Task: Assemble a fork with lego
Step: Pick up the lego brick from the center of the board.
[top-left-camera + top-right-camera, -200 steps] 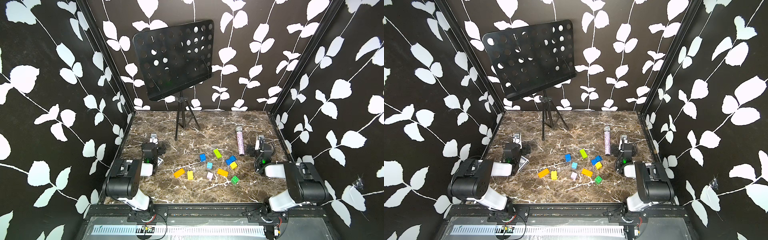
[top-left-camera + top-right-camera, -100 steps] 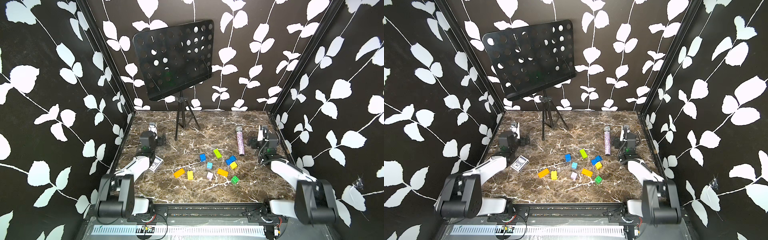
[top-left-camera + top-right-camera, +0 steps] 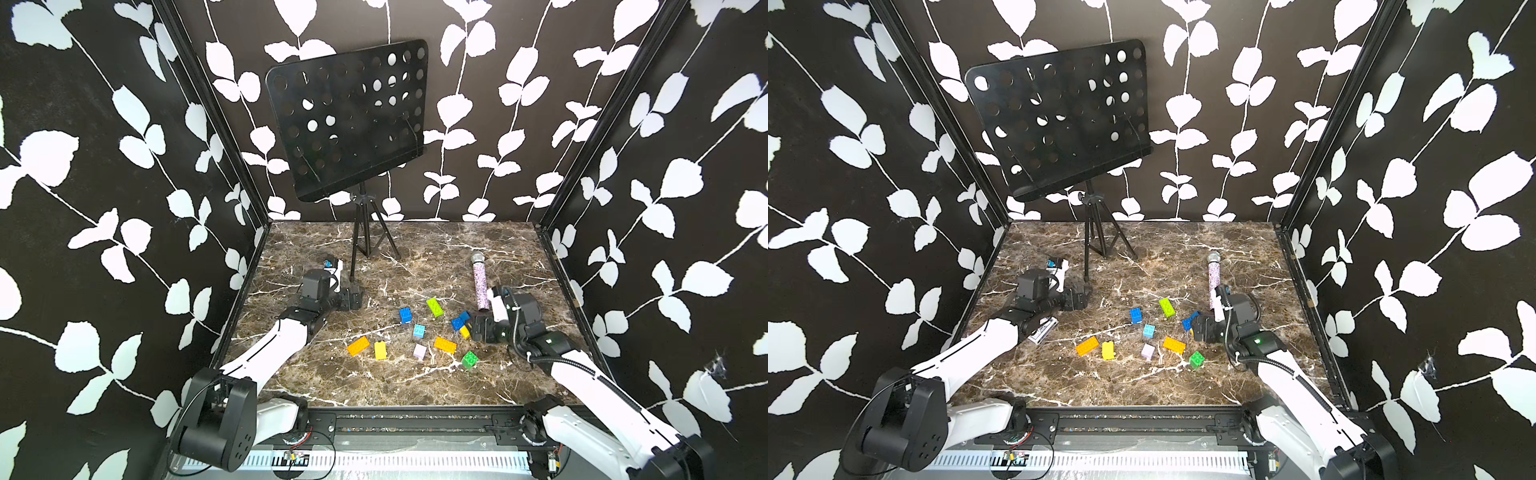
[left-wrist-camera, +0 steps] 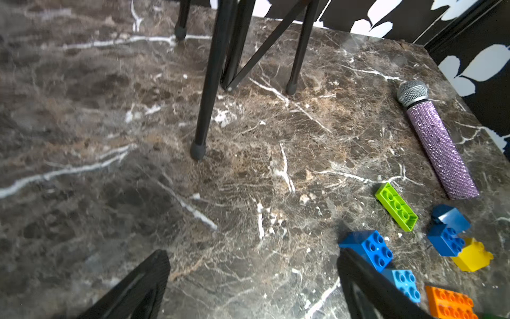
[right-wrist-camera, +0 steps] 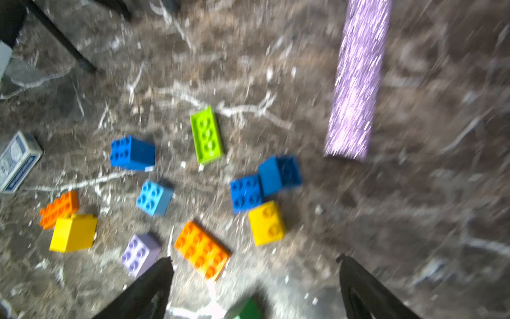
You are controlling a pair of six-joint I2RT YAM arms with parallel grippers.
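Right gripper (image 5: 254, 258): jaws spread wide, empty, just beside the blue-and-yellow brick cluster (image 5: 245, 193).
Left gripper (image 4: 252, 251): jaws spread wide, empty, near a blue brick (image 4: 369, 245).
Lego bricks: loose and scattered on the marble tabletop (image 3: 374, 395); green brick (image 3: 469, 359) nearest, lime oblong brick (image 3: 434, 307) farthest; no fork built.
Handling: probably light, rigid and slick; pinch the flat sides.
Beyond: glittery microphone (image 3: 481, 286).

We see smooth, glossy plastic lego bricks (image 5: 201, 250) on a polished brown marble-look tabletop (image 4: 110, 116), a microphone (image 4: 438, 146) with a rough glittery lilac sleeve and metal mesh head, and a matt black perforated music stand (image 3: 349, 120).
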